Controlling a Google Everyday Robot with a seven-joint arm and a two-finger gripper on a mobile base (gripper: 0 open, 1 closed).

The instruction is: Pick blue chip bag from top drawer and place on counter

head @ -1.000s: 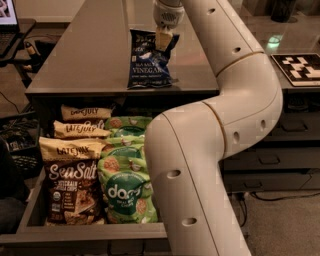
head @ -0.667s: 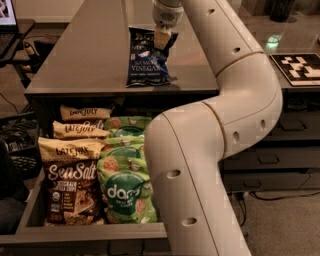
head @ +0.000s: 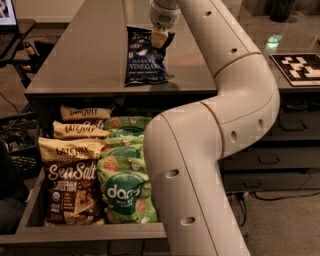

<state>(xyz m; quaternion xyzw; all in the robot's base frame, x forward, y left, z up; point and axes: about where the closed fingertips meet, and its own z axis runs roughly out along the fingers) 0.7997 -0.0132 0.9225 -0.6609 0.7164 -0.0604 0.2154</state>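
Observation:
The blue chip bag [head: 145,62] stands tilted on the counter [head: 75,55], its lower edge resting near the counter's front edge. My gripper [head: 160,37] is at the bag's top edge, opening, with the white arm arching down across the right of the view. The top drawer [head: 90,234] is pulled open below the counter. It holds brown-and-cream Sea Salt bags [head: 70,192] on the left and green dang bags [head: 125,192] beside them. The arm hides the drawer's right part.
A black-and-white marker tag [head: 300,67] lies on the counter at the right. Narrower grey drawers [head: 270,160] are shut at the right. A laptop [head: 6,12] and cables are at the far left.
The gripper and the blue chip bag have shifted slightly to the left over the counter. The gripper was shut and is now opening.

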